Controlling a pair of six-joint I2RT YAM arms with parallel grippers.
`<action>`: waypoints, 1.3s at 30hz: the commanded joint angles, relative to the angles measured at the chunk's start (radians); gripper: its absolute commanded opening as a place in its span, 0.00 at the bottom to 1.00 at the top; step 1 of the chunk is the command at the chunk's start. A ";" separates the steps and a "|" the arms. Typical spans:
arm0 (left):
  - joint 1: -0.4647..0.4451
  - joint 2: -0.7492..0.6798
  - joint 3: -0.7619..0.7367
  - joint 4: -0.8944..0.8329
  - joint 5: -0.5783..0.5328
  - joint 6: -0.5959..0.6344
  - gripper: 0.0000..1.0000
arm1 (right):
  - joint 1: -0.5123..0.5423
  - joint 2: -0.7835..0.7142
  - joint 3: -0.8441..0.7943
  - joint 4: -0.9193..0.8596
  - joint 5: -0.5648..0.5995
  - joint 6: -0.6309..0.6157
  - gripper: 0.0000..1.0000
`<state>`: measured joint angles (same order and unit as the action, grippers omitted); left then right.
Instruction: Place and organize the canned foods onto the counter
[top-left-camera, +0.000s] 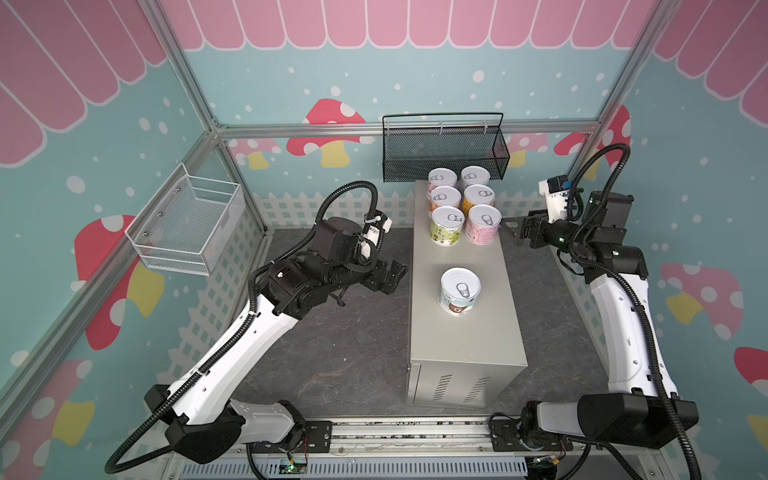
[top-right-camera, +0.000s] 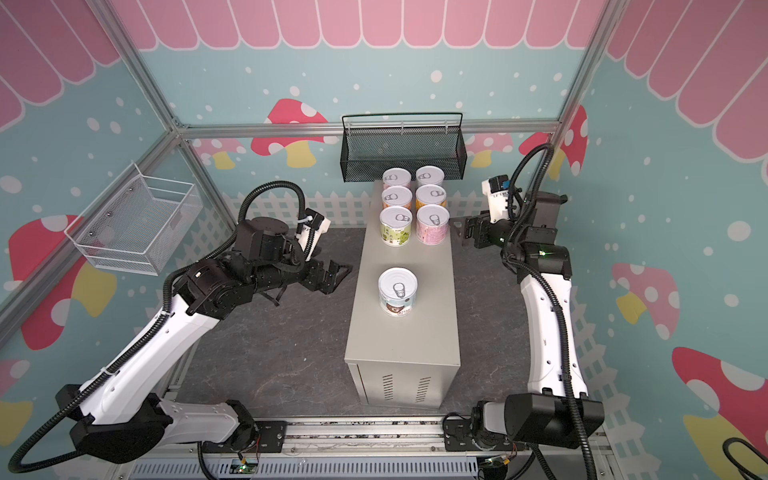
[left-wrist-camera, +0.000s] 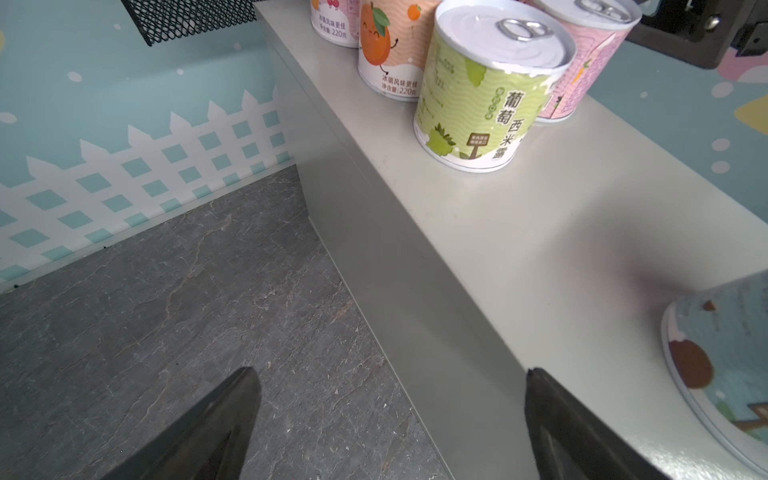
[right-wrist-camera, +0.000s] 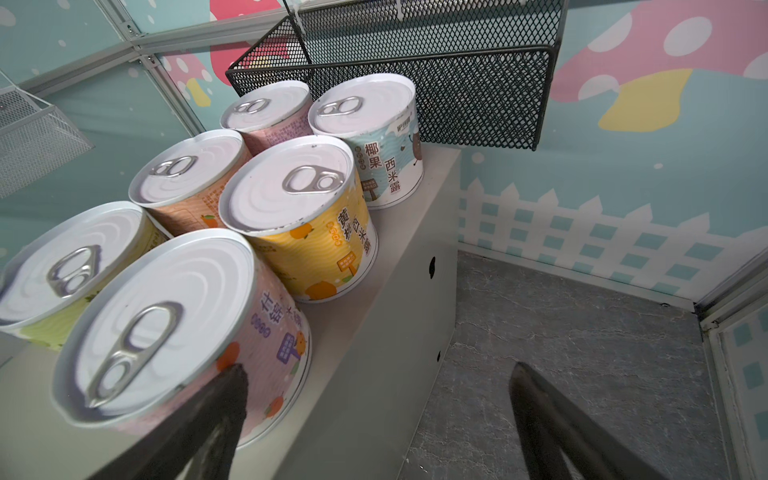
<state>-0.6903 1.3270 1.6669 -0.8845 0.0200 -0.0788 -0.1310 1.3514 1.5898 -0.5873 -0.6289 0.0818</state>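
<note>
Seven squat paper-labelled cans (top-left-camera: 447, 226) with glossy ring-pull lids stand on the smooth beige metal counter (top-left-camera: 461, 345); left gripper (top-left-camera: 398, 275) and right gripper (top-left-camera: 512, 232) gape wide, empty.

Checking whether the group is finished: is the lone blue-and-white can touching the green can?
Apart. In both top views a wide strip of bare counter lies between the lone can and the green can, which stands with five others.

Left pincer (top-left-camera: 395, 276) and right pincer (top-left-camera: 512, 232) (both empty) gape wide
</note>
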 joint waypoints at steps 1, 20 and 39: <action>-0.006 -0.021 -0.009 0.014 0.011 0.001 0.99 | -0.001 -0.009 -0.017 0.011 -0.023 -0.025 0.99; -0.011 -0.026 -0.016 0.020 0.006 0.002 0.99 | 0.001 -0.021 -0.028 0.012 -0.042 -0.027 0.99; -0.011 -0.033 -0.028 0.026 0.000 0.009 0.99 | 0.001 -0.002 -0.097 0.043 0.021 -0.008 0.99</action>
<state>-0.6960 1.3163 1.6535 -0.8711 0.0196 -0.0784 -0.1310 1.3506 1.4990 -0.5716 -0.6029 0.0826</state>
